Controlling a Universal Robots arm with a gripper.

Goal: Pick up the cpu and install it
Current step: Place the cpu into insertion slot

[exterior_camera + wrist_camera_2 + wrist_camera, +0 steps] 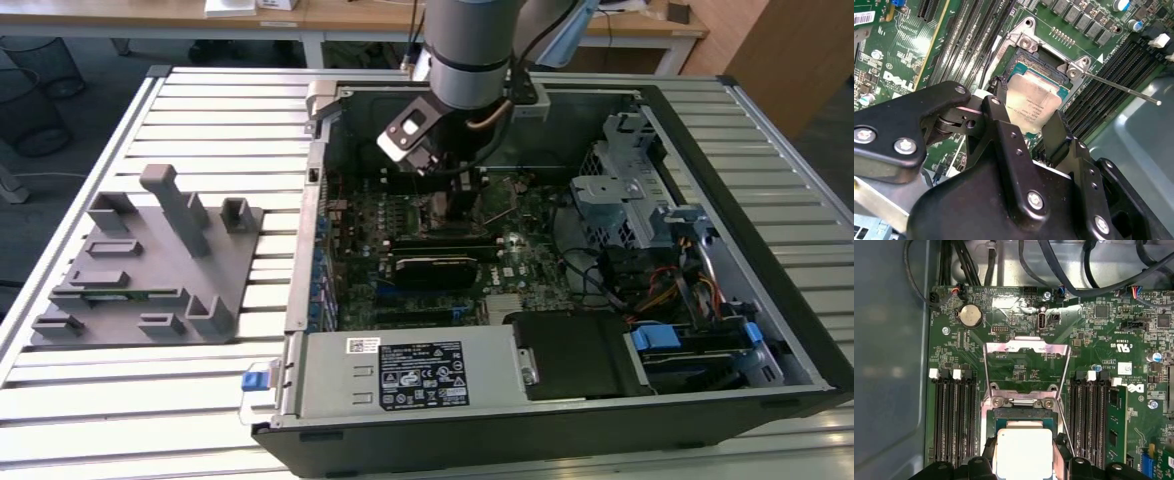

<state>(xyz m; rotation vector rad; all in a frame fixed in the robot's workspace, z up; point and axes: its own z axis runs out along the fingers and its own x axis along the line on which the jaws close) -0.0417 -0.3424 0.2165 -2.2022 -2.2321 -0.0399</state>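
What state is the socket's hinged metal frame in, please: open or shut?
Open. In the first wrist view the metal frame is swung back off the socket, and the chip sits over the uncovered opening.

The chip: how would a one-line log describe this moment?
gripper: shut on chip | chip: over open socket | socket lid: raised | place: inside computer case

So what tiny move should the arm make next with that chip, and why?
Probably ease straight down. The gripper grips the cpu by its edges right over the open socket, whose metal frame is flipped up. I cannot tell whether it is seated yet.
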